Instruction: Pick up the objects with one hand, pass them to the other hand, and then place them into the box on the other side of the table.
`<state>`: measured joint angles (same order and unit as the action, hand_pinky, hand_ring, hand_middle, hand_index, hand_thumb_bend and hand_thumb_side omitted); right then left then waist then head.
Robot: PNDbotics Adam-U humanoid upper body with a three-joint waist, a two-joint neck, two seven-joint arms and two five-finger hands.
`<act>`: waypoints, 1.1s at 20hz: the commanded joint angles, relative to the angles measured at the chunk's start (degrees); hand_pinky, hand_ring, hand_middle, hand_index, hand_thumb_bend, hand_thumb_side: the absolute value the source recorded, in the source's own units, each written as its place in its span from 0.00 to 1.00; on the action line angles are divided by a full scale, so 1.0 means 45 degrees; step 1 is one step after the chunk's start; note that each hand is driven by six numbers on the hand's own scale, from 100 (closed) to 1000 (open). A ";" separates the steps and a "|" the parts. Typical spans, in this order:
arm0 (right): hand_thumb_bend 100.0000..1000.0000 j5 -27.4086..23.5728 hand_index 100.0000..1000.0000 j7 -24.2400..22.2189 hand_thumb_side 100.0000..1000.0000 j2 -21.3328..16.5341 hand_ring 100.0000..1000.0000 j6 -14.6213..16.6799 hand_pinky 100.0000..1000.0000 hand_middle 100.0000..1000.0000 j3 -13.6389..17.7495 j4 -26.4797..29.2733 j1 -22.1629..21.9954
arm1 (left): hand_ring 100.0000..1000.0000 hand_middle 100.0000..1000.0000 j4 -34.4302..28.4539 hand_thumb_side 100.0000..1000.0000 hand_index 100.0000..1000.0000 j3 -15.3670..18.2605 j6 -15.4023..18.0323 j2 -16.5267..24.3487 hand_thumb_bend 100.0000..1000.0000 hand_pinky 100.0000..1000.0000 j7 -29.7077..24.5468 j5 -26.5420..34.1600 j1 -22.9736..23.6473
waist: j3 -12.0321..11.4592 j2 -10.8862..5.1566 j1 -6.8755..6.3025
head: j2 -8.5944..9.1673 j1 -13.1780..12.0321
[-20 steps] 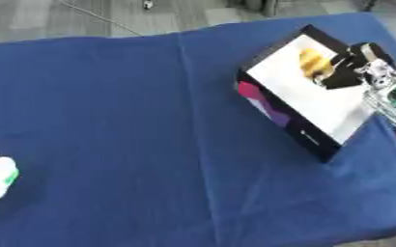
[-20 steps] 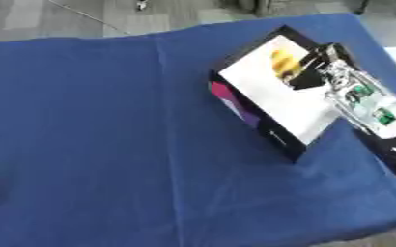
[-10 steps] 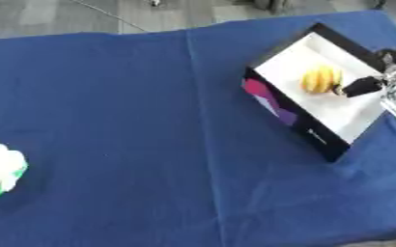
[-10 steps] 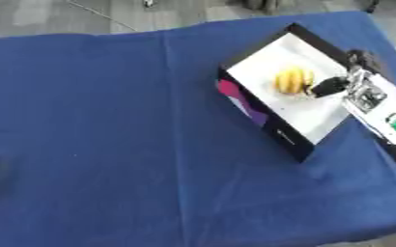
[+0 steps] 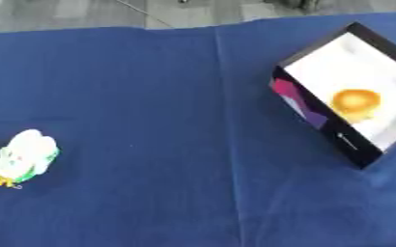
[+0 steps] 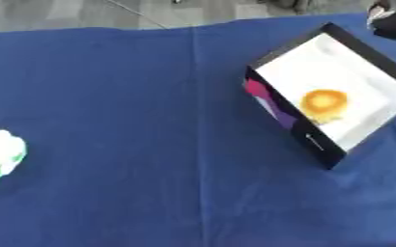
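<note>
A counter covered in a dark blue cloth [image 5: 150, 96] fills both views, with a strip of grey floor showing along the far edge. On the right side sits a black-walled box [image 5: 316, 114], set askew so that one corner points toward the near right; its inside is white, and its outer wall facing the middle of the counter carries a pink and purple pattern. Inside the box, on the white bottom, lies a round orange-yellow object [image 5: 356, 102], close up against the patterned wall. Well apart from the box, near the left edge of the counter, lies a second object [image 5: 25, 157]: a white rounded thing with green along one side and a small orange-yellow bit at its near end; what it is cannot be made out. It rests directly on the cloth with nothing beside it. A faint crease in the cloth runs from the far edge toward the near edge, passing between the two objects. Neither the left hand nor the right hand can be identified in either view, so whether their fingers are apart or together cannot be told. In the right eye view a dark shape [image 6: 393, 21] shows at the upper right corner, beyond the box, too indistinct to name.
</note>
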<state>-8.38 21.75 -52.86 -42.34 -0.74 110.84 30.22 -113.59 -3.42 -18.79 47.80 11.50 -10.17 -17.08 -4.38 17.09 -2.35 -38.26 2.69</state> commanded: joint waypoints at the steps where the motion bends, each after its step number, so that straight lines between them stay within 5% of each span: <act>1: 0.00 -0.1568 0.82 0.3118 0.08 -0.0345 0.83 -0.0167 0.67 0.83 0.0336 0.0796 0.0272 | 0.85 0.77 -0.0198 0.67 0.89 0.0336 -0.0940 0.1437 0.27 0.86 -0.1822 0.0296 -0.0411 | -0.0003 -0.0310 -0.0033 | -0.0083 -0.0483; 4: 0.00 -0.2200 0.82 0.3526 0.07 -0.0168 0.82 0.1244 0.66 0.82 0.0124 0.0830 0.0293 | 0.87 0.79 0.0505 0.62 0.90 0.0272 -0.1720 0.2334 0.33 0.87 -0.4056 0.0525 -0.1090 | 0.0015 -0.0340 -0.0090 | -0.0079 -0.0849; 7: 0.00 -0.2277 0.81 0.3522 0.07 -0.0038 0.82 0.1849 0.66 0.82 -0.0044 0.0834 0.0318 | 0.88 0.80 0.1677 0.54 0.91 0.0007 -0.1784 0.2829 0.41 0.89 -0.6150 0.0420 -0.1965 | 0.0029 -0.0362 -0.0145 | -0.0054 -0.1218; 12: 0.00 -0.2093 0.81 0.3387 0.08 0.0095 0.82 0.1883 0.66 0.82 -0.0248 0.0835 0.0424 | 0.91 0.83 0.3921 0.37 0.91 -0.0647 -0.1398 0.3041 0.57 0.90 -0.9325 -0.0921 -0.3388 | 0.0074 -0.0388 -0.0183 | -0.0070 -0.1754; 17: 0.00 -0.2045 0.81 0.3411 0.09 0.0120 0.81 0.1673 0.66 0.81 -0.0355 0.0835 0.0417 | 0.92 0.83 0.6124 0.23 0.90 -0.0873 -0.0877 0.2797 0.57 0.92 -1.1192 -0.3066 -0.4336 | 0.0147 -0.0364 -0.0160 | -0.0069 -0.2168; 22: 0.00 -0.2125 0.80 0.3593 0.10 0.0153 0.81 0.1506 0.66 0.81 -0.0381 0.0835 0.0388 | 0.93 0.83 0.8223 0.22 0.89 -0.0721 -0.0486 0.2496 0.57 0.93 -1.2222 -0.4084 -0.4866 | 0.0135 -0.0318 -0.0158 | -0.0071 -0.2380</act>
<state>-17.91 33.09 -51.09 -31.01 -2.92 113.52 31.29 -78.30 -7.75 -21.15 57.60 -42.23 -27.34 -37.95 -3.67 16.87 -3.10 -38.67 -7.62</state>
